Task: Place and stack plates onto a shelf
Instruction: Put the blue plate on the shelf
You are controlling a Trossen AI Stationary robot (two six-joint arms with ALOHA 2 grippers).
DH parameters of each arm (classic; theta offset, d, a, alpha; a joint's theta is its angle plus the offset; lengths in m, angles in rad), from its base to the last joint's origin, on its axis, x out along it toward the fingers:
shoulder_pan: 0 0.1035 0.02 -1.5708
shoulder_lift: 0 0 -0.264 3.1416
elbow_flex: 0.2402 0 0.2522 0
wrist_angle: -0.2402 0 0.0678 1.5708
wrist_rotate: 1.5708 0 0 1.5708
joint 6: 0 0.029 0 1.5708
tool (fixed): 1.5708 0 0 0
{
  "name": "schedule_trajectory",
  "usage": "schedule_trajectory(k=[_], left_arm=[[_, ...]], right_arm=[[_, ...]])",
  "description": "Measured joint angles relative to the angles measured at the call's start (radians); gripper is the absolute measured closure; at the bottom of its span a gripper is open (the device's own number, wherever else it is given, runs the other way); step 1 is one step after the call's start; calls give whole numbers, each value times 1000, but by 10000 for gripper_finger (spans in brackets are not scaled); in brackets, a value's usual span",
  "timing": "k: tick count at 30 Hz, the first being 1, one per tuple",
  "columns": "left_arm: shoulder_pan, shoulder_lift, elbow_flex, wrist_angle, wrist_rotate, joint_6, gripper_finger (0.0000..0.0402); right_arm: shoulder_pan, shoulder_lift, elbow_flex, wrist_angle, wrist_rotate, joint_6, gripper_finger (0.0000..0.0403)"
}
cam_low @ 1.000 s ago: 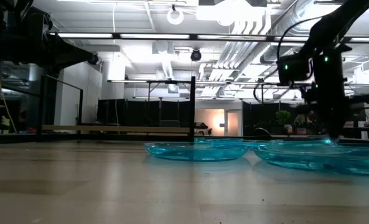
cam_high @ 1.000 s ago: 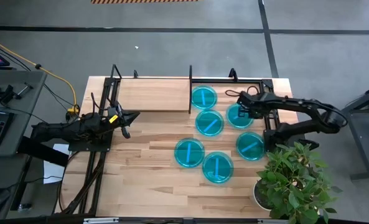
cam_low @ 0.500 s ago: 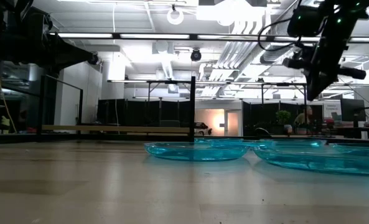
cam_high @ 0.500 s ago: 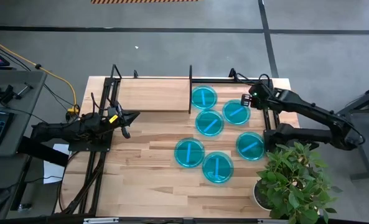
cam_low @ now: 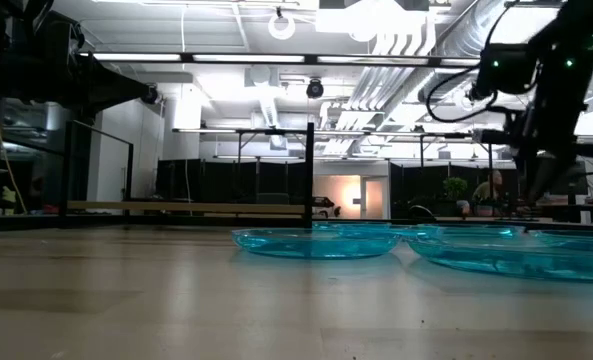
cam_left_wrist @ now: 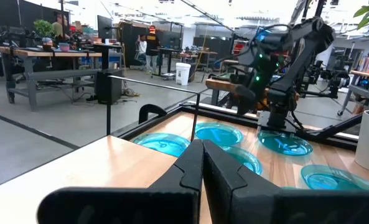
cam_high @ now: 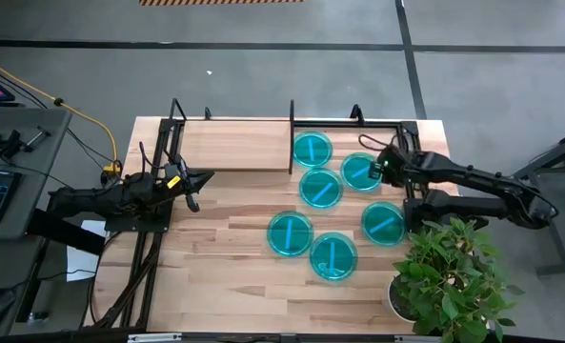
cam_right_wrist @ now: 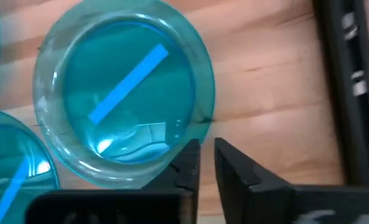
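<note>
Cyan see-through plates (cam_high: 320,188), six of them, lie flat on the table (cam_high: 225,248) beside the shelf (cam_high: 234,145), on its divider (cam_high: 292,133) side, none yet on its board. We see the right gripper (cam_high: 381,167) just over the rim of one plate (cam_right_wrist: 125,93) near the shelf's far end, fingers narrowly parted and holding nothing. Our left gripper (cam_high: 195,189) waits at the shelf's opposite end, fingers pressed together.

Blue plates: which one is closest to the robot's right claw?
The see-through cyan-blue plastic plate at the right of the group's upper rows. The right gripper hovers beside its edge; the other five lie farther off.
</note>
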Motion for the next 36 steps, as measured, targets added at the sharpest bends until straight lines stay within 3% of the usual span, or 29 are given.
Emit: schedule_trajectory(k=[5,11,21,29,32,36], left_arm=[[0,0,0,0,0,0,401],[0,0,0,0,0,0,401],[0,0,0,0,0,0,401],[0,0,0,0,0,0,401],[0,0,0,0,0,0,401],[0,0,0,0,0,0,401]], right_arm=[[17,-33,-102,191,4,99,286],[17,-27,-155,188,96,174,236],[17,0,-278,431,118,279,234],[16,18,-287,486,201,357,235],[16,26,-287,485,237,377,252],[16,73,-286,497,256,398,309]])
